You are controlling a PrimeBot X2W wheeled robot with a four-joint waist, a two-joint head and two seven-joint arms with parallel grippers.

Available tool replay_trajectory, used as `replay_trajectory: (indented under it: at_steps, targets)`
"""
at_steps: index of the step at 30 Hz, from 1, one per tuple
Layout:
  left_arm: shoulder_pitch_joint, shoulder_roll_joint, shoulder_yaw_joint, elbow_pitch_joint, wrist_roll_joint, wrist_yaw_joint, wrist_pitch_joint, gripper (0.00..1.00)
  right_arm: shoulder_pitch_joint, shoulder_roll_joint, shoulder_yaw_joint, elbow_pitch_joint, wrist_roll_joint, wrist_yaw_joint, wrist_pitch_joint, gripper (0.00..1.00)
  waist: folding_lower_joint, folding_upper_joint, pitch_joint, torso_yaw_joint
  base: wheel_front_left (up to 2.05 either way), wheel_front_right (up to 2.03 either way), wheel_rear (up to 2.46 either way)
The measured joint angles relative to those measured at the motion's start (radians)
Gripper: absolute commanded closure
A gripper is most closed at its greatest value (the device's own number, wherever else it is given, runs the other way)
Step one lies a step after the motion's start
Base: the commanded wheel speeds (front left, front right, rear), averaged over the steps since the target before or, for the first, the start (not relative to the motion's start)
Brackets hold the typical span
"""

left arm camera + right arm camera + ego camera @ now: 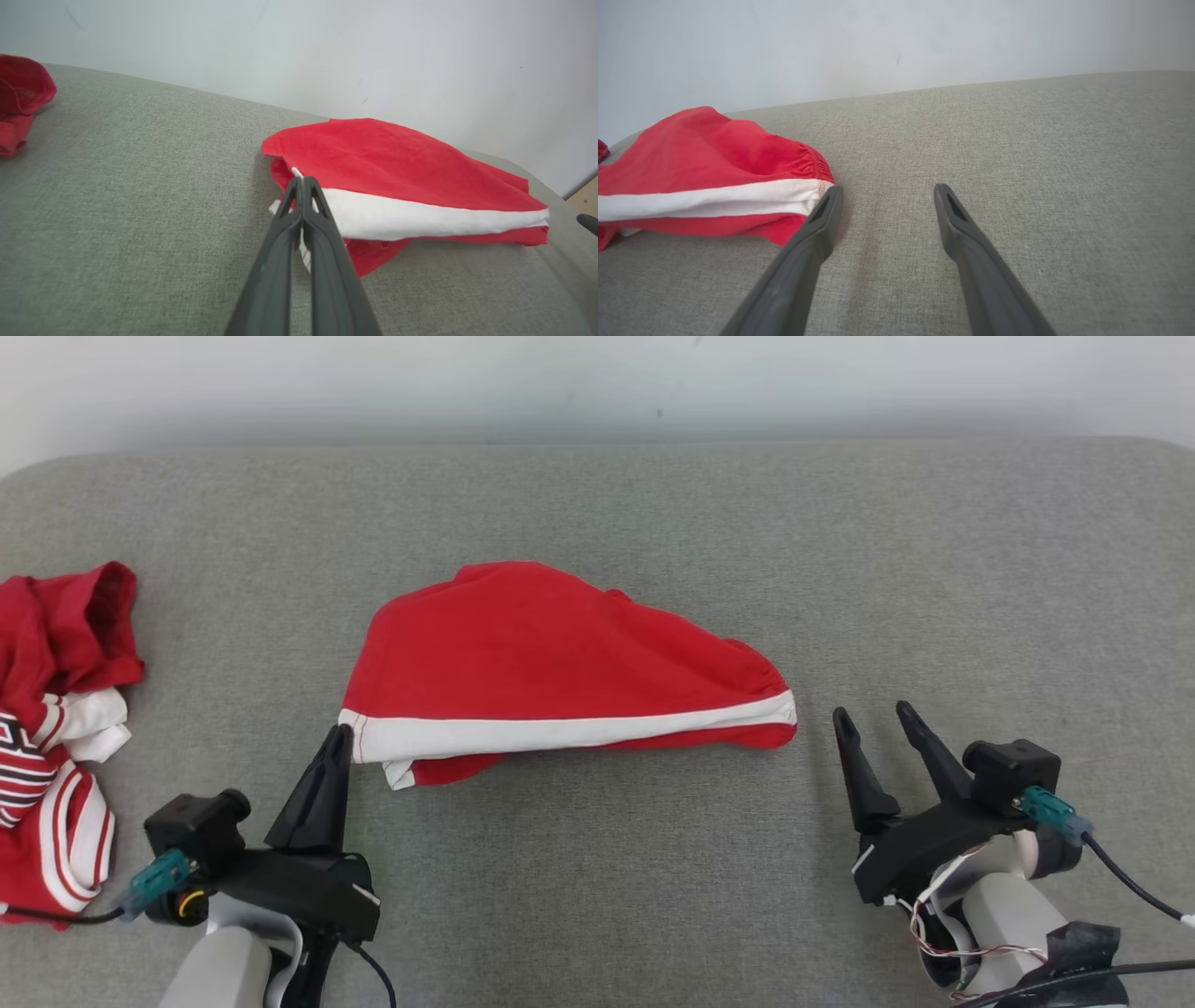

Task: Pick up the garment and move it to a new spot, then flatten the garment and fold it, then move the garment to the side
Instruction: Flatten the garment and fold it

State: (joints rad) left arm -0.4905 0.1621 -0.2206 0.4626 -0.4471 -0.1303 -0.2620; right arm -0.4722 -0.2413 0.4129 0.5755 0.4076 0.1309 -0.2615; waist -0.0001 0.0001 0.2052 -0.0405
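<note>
Two grippers in shot, and a few bits are honestly hard to read. The pile of clothes (51, 644) off at the robot's left is cut by the frame edge, so no idea how big it is. The red garment (560, 653) is folded over itself, lower layers tucked under, and I can't tell what kind of piece it is. How much cloth sits inside the left gripper (338, 737) is hidden too, since its fingers (327, 261) cover it; just a sliver of white peeks out between them in the left wrist view.

Position-wise: the garment lies mid-way across the grey cushion (653, 877), white stripe (579, 730) along its near edge. The left gripper is pressed together, pinching the stripe's left corner. The right gripper (873, 714) is spread wide and holds nothing, sitting just beside the garment's right end. From the right wrist view one fingertip lines up with the hem, but the head view shows a gap, so it isn't touching.
</note>
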Motion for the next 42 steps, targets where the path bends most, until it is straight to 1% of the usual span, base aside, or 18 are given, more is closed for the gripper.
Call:
replay_trajectory:
  at_steps: [2,6,16,23,36,37,39,40,41,42]
  targets:
    - [0.016,-0.008,0.024,-0.016,0.012,0.000,0.000,1.00,-0.005,0.002,0.012,-0.005,0.011,0.000,0.000,0.00,0.0000,0.0000,0.003,0.007,0.00,0.00,0.00]
    - [0.039,-0.017,0.039,-0.024,0.028,0.000,0.000,1.00,-0.004,0.003,0.065,-0.015,0.052,0.000,0.000,0.00,0.0000,0.0000,0.006,0.020,0.00,0.00,0.00]
    - [0.042,-0.025,0.066,-0.019,0.051,0.000,0.000,1.00,-0.010,-0.036,0.166,-0.006,0.159,0.000,0.000,0.00,0.0001,0.0000,-0.004,0.041,0.00,0.00,0.00]
    - [0.060,-0.033,0.079,-0.014,0.058,0.000,0.000,1.00,-0.036,-0.054,0.263,0.002,0.230,0.000,0.000,0.00,0.0000,0.0000,-0.007,0.060,0.00,0.00,0.00]
    - [0.064,-0.043,0.114,-0.004,0.069,0.000,0.000,1.00,-0.071,-0.082,0.361,0.012,0.308,0.000,0.000,0.00,0.0001,0.0000,-0.002,0.080,0.00,0.00,0.00]
    - [0.064,-0.043,0.115,-0.003,0.069,0.000,0.000,1.00,-0.070,-0.083,0.369,0.010,0.314,0.000,0.000,0.03,0.0001,0.0000,-0.002,0.079,0.00,0.00,0.00]
    - [0.064,-0.043,0.116,0.000,0.069,0.000,0.000,1.00,-0.071,-0.088,0.391,0.004,0.329,0.000,0.000,0.26,0.0000,0.0000,-0.003,0.078,0.00,0.00,0.00]
    - [0.064,-0.043,0.117,0.001,0.069,0.000,0.000,1.00,-0.071,-0.091,0.402,0.003,0.336,0.000,0.000,0.52,0.0001,0.0000,-0.003,0.078,0.00,0.00,0.00]
    - [0.064,-0.044,0.117,0.002,0.069,0.000,0.000,1.00,-0.071,-0.094,0.414,0.003,0.344,0.000,0.000,0.58,0.0000,0.0000,-0.004,0.078,0.00,0.00,0.00]
    - [0.064,-0.044,0.118,0.003,0.069,0.000,0.000,1.00,-0.072,-0.097,0.424,0.003,0.351,0.000,0.000,0.68,0.0000,0.0000,-0.004,0.078,0.00,0.00,0.00]
